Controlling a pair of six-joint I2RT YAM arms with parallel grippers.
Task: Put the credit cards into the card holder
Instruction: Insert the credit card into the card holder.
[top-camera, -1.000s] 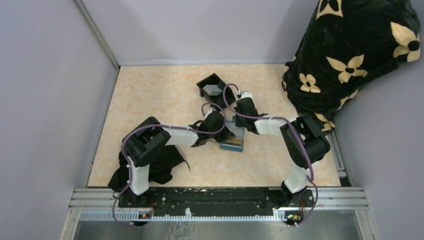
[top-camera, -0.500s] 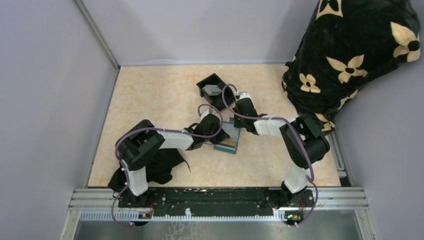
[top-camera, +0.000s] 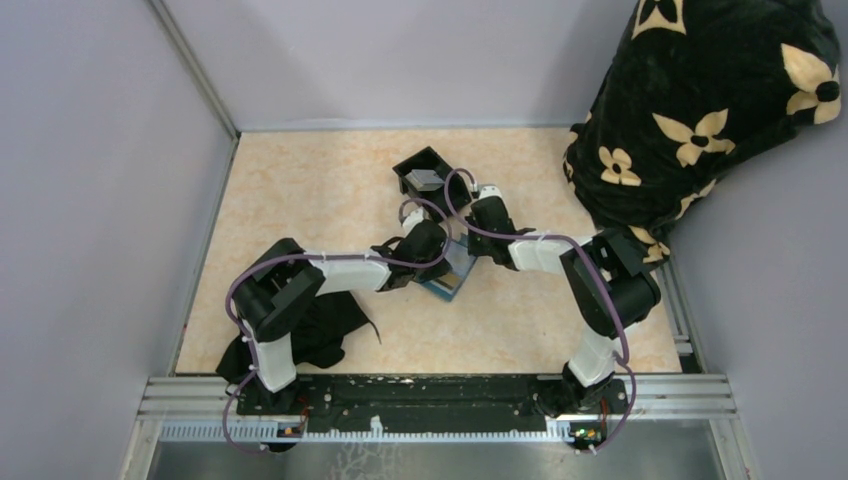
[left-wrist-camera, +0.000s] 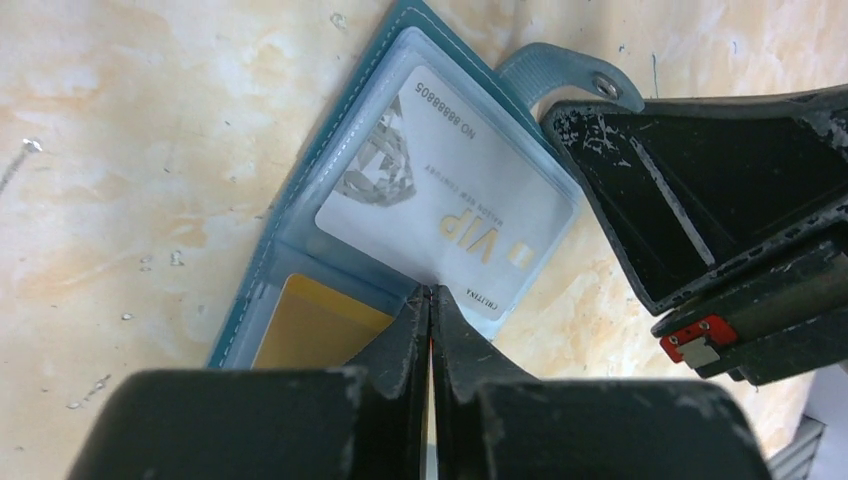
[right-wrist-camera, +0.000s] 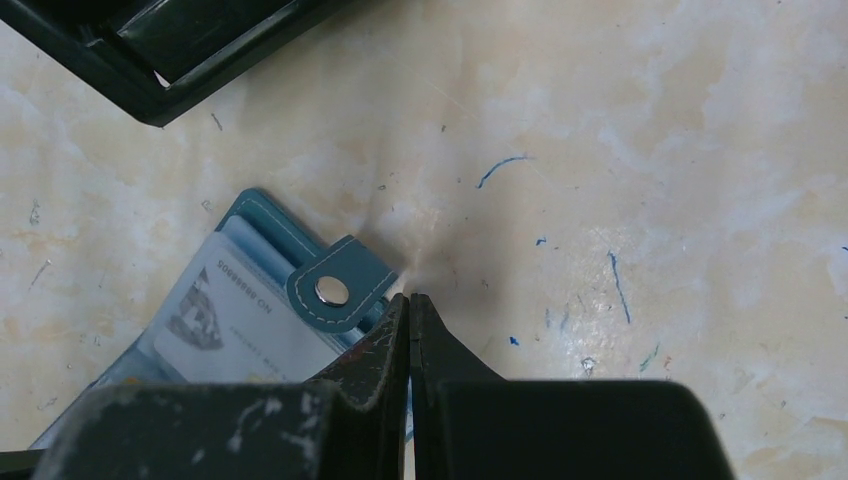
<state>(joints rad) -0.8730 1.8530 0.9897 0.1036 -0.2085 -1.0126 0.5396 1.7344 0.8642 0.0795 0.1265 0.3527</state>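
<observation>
In the middle of the table (right-wrist-camera: 650, 200), between your two arms, the card holder (left-wrist-camera: 290, 230) lay open and flat. Most of the task looked done to me: the grey-silver card (left-wrist-camera: 440, 200) sat under the clear pocket, and the tan-yellow card (left-wrist-camera: 310, 330) showed in the pocket below it, partly hidden by the tool. The near corner of the silver card seemed not completely inside, so I judged that a last small push was left, and perhaps the closing of the snap tab (right-wrist-camera: 335, 288). Your left gripper (left-wrist-camera: 430, 300) had its jaws pressed together, holding nothing I could see, with the tips at the near edge of the silver card. Your right gripper (right-wrist-camera: 408, 300) was also closed and empty, its tips on the table just beside the snap tab. Behind, the black tray (top-camera: 412, 170) held one grey thing (top-camera: 428, 181); I could not tell what it was.
</observation>
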